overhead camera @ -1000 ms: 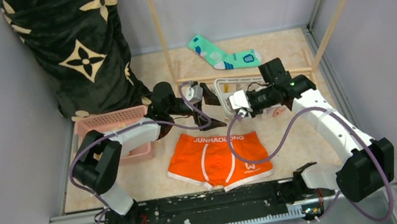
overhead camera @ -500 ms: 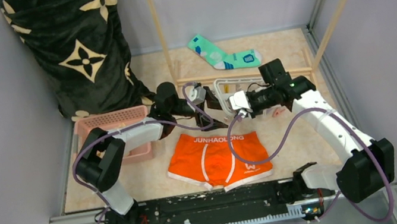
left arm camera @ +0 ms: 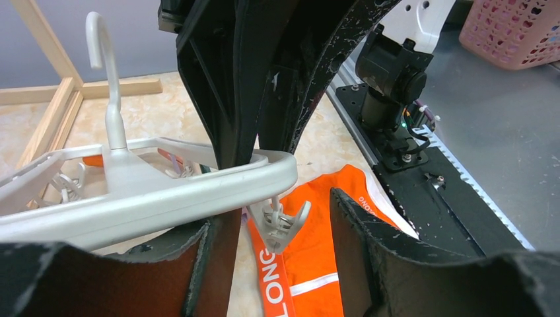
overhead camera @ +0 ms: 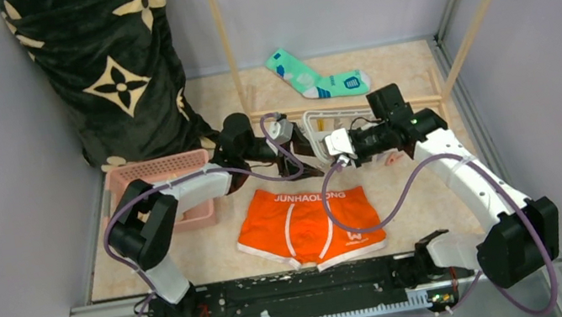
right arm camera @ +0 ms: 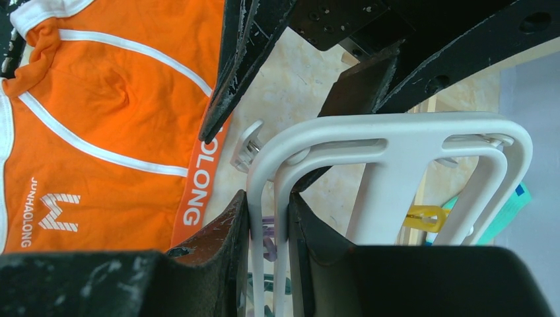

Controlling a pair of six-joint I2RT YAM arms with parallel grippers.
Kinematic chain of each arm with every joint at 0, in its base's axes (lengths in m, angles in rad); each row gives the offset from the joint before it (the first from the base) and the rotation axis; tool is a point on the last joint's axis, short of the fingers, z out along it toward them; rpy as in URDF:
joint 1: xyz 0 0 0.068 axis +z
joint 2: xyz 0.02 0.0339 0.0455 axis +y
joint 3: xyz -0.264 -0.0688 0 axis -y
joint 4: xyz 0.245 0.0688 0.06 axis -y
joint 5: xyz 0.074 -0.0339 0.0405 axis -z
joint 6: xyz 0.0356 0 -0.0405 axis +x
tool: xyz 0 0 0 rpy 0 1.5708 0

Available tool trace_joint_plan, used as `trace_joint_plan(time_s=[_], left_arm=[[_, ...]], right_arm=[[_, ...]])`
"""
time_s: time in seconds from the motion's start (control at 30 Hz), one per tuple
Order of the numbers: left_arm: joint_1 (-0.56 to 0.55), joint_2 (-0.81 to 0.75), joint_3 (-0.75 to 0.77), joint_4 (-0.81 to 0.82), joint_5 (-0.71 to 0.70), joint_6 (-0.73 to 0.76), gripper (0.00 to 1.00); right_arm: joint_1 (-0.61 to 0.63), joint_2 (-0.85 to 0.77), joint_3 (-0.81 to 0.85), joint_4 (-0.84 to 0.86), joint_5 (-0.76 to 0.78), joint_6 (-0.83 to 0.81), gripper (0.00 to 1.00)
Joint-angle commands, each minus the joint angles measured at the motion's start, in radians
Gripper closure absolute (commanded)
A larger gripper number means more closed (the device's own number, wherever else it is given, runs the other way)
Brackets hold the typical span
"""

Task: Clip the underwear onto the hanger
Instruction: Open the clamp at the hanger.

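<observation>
The orange underwear (overhead camera: 310,226) lies flat on the table, waistband toward the back; it also shows in the left wrist view (left arm camera: 310,257) and the right wrist view (right arm camera: 99,132). The white hanger (overhead camera: 322,125) is held up just behind it. My right gripper (overhead camera: 335,146) is shut on the hanger's frame edge (right arm camera: 271,172). My left gripper (overhead camera: 304,165) is open, its fingers (left arm camera: 198,264) either side of a white clothespin (left arm camera: 280,221) dangling from the hanger's corner (left arm camera: 165,188), above the waistband. The pads do not touch the pin.
A pink basket (overhead camera: 166,181) sits at the left, beside a black floral cushion (overhead camera: 110,66). A teal sock (overhead camera: 316,76) lies at the back near the wooden rack poles (overhead camera: 221,40). A yellow clothespin (right arm camera: 422,214) hangs further along the frame. The black base rail (overhead camera: 298,288) runs along the front.
My left gripper has barely moved. The right arm and the underwear have not moved.
</observation>
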Motion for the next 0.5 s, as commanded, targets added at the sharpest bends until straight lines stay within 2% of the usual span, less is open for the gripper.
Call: trace_joint_plan(time_s=[0.0,0.17,0.3,0.47], left_arm=[[-0.004,0.014,0.031,-0.003,0.037,0.001,0.43],[-0.004,0.012,0.027,-0.007,0.045,0.002,0.46],[-0.004,0.005,0.021,-0.008,0.05,0.014,0.36],[-0.005,0.009,0.032,-0.005,0.064,0.011,0.35]], right_arm=[[-0.007,-0.048,0.008,0.067,-0.053,-0.019,1.0],[-0.008,-0.052,0.003,0.077,-0.054,-0.013,1.0],[-0.007,-0.053,0.005,0.078,-0.06,-0.013,1.0],[-0.006,-0.051,0.008,0.079,-0.063,-0.013,1.0]])
